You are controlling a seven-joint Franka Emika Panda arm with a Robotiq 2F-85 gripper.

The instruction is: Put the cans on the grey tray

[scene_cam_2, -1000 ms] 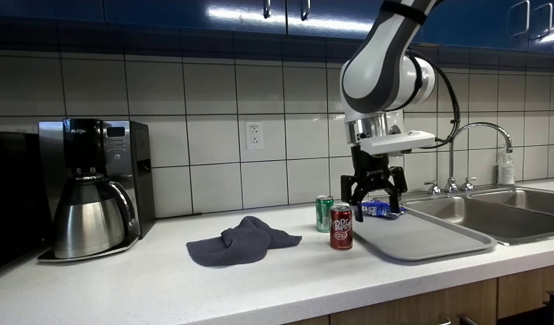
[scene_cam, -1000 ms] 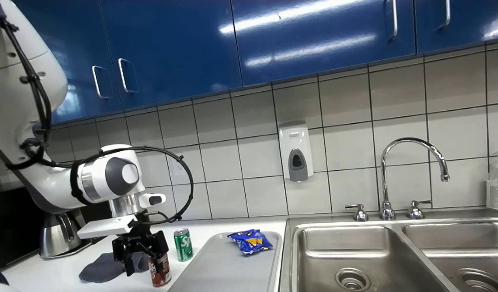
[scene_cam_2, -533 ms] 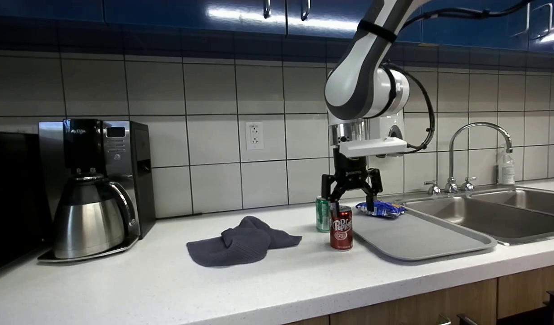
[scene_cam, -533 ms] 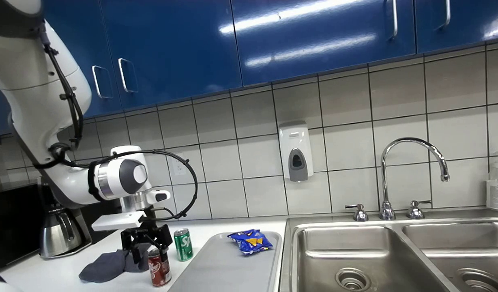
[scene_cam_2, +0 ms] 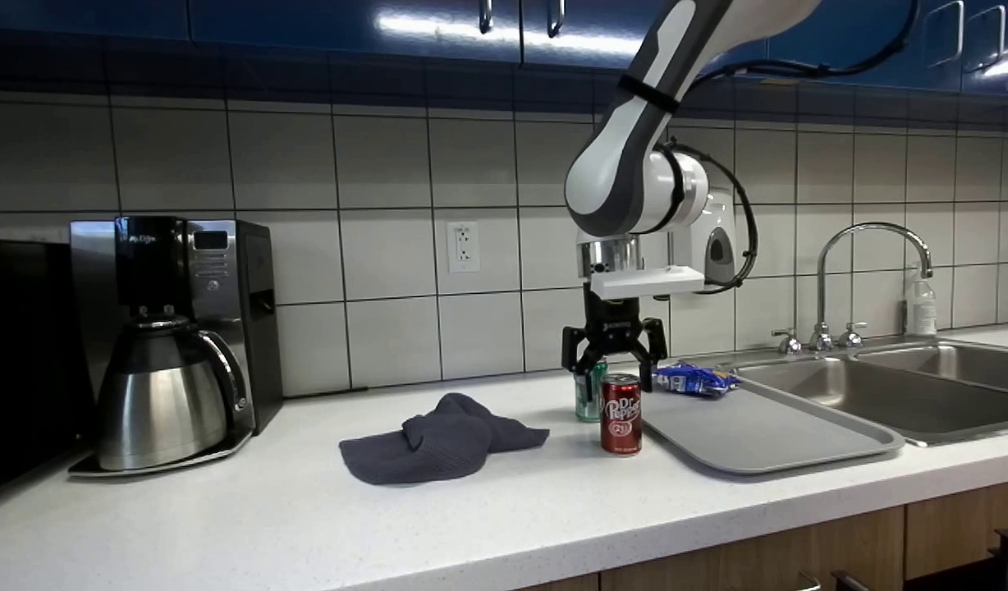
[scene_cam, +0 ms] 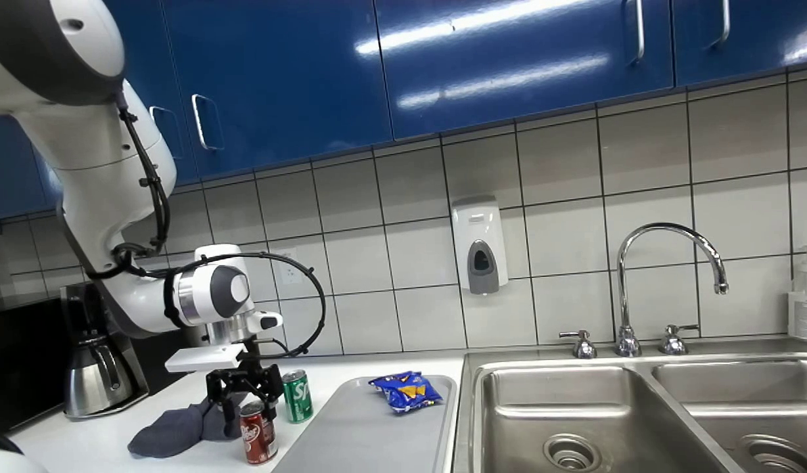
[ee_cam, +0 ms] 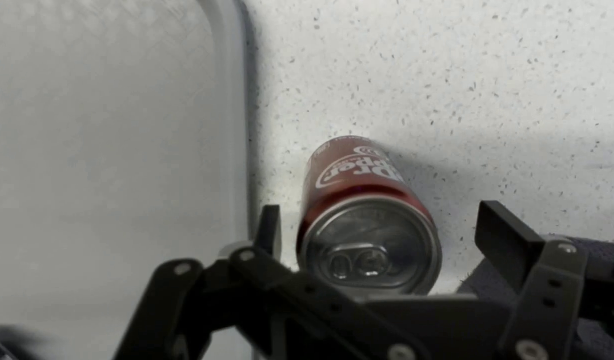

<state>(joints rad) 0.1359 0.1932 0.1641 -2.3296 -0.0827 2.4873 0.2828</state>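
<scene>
Gripper [scene_cam_2: 615, 386] has moved nearer red can [ee_cam: 347, 167], parted jaws flanking it in wrist view, pull tab [ee_cam: 356, 262] seen only there, green can [scene_cam: 298, 397] near jaws in both exterior views, tray [scene_cam_2: 783, 427] alongside

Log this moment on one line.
gripper: open, nothing held | Dr Pepper can: upright on counter | Sprite can: upright on counter | grey tray: holds blue snack bag

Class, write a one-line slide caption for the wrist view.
The open gripper frames an upright red Dr Pepper can on the speckled counter, beside the grey tray.
</scene>
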